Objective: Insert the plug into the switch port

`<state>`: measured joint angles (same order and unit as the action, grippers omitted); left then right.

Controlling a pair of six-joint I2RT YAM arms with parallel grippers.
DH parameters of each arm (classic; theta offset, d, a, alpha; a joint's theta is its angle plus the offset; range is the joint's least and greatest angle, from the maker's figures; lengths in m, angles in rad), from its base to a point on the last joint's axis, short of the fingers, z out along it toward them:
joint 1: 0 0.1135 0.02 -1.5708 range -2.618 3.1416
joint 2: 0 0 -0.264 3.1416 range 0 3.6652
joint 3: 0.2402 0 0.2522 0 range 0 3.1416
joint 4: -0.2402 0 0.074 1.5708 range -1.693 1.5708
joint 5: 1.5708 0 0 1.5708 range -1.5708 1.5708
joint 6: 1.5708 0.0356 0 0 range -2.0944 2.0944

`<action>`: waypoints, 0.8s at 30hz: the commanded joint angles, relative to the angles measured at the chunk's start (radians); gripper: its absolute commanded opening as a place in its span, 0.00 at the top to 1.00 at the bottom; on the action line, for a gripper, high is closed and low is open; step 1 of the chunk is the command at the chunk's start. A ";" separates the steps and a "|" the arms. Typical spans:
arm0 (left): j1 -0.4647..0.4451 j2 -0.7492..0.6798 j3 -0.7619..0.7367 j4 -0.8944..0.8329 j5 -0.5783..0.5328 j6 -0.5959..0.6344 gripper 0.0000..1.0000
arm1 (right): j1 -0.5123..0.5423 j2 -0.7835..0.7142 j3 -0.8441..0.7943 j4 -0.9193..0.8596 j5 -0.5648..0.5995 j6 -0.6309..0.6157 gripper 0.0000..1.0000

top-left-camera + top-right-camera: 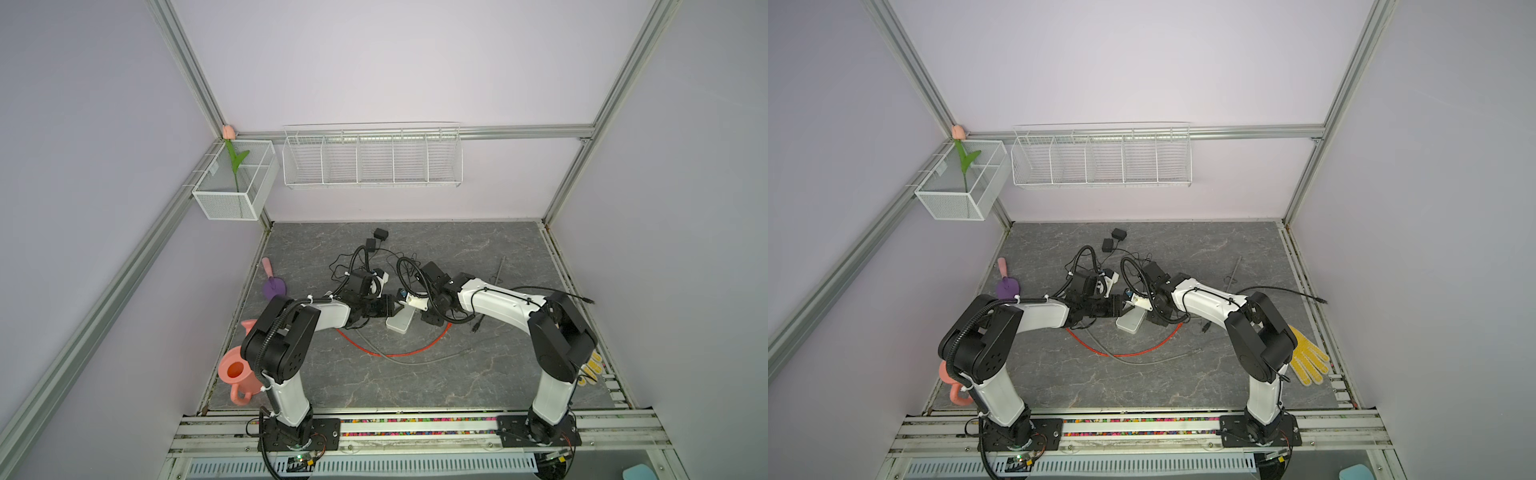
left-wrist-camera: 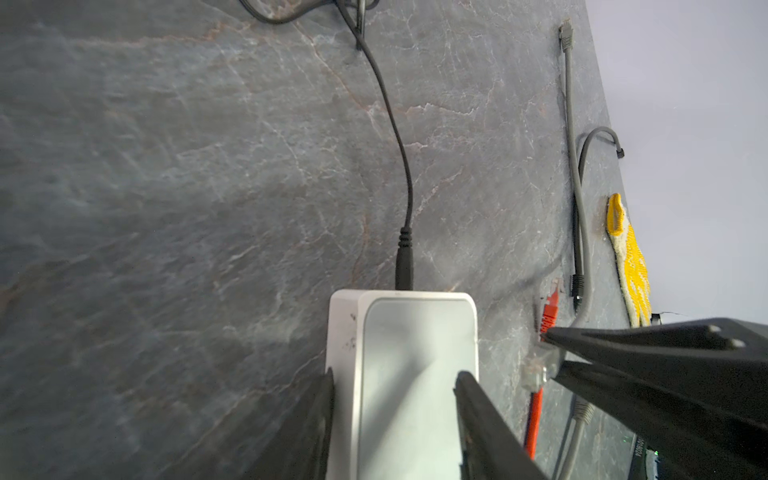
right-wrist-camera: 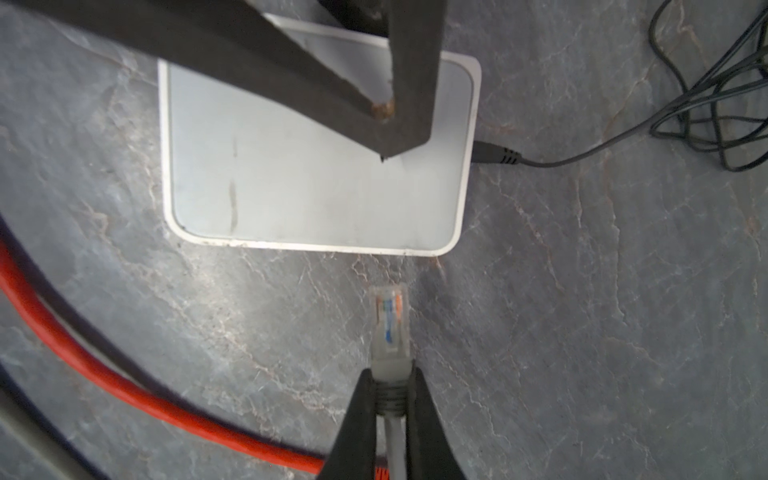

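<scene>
The left hand [image 2: 395,374], half open, clamps the white switch [image 3: 311,187] by its sides on the counter [image 3: 582,291]. The right hand [image 3: 390,376], nearly closed, pinches the gray plug [image 3: 388,320] by its boot, its tip near the switch's edge, not touching.
</scene>
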<state>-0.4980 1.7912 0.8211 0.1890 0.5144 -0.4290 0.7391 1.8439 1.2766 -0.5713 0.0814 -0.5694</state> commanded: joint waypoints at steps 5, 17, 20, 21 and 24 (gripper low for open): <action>-0.003 0.033 0.028 0.008 -0.003 -0.004 0.53 | 0.001 0.052 0.015 -0.025 -0.039 -0.016 0.93; -0.002 0.022 -0.006 0.040 -0.043 -0.026 0.53 | 0.012 0.081 0.033 -0.051 0.011 -0.021 0.93; -0.002 0.027 -0.012 0.050 -0.043 -0.031 0.54 | 0.012 0.081 0.033 -0.047 0.006 -0.021 0.93; -0.003 0.029 -0.011 0.054 -0.042 -0.033 0.53 | 0.012 0.084 0.035 -0.047 0.005 -0.021 0.93; -0.003 0.032 -0.013 0.060 -0.039 -0.037 0.54 | 0.013 0.091 0.044 -0.039 0.013 -0.020 0.93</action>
<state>-0.4980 1.8069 0.8196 0.2192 0.4862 -0.4564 0.7467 1.9190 1.2968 -0.5938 0.0902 -0.5770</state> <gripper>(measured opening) 0.465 0.125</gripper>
